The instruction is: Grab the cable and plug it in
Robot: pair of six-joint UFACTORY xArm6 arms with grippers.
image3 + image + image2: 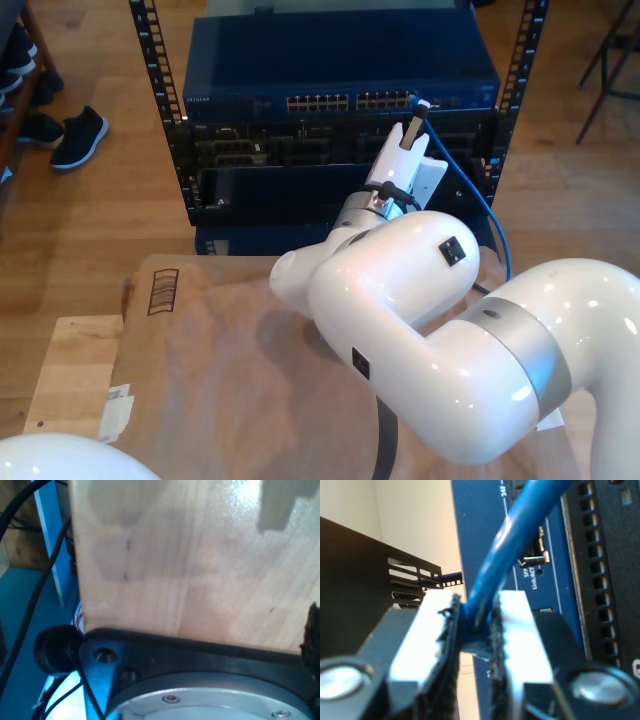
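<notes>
Exterior view: you see the rack (150,110) holding the blue switch (340,75), and a white arm (450,320) reaching up to its port row at that view's right, with the cable (480,200) hanging down from the gripper tip beside the arm. Second wrist view: my second gripper (476,630) is clamped on the cable (520,535), its pads (447,635) pressing both sides, close before the switch face (485,540). First wrist view: you see a wooden tabletop (200,565) and arm base (200,700); you cannot tell how my first gripper's jaws stand.
</notes>
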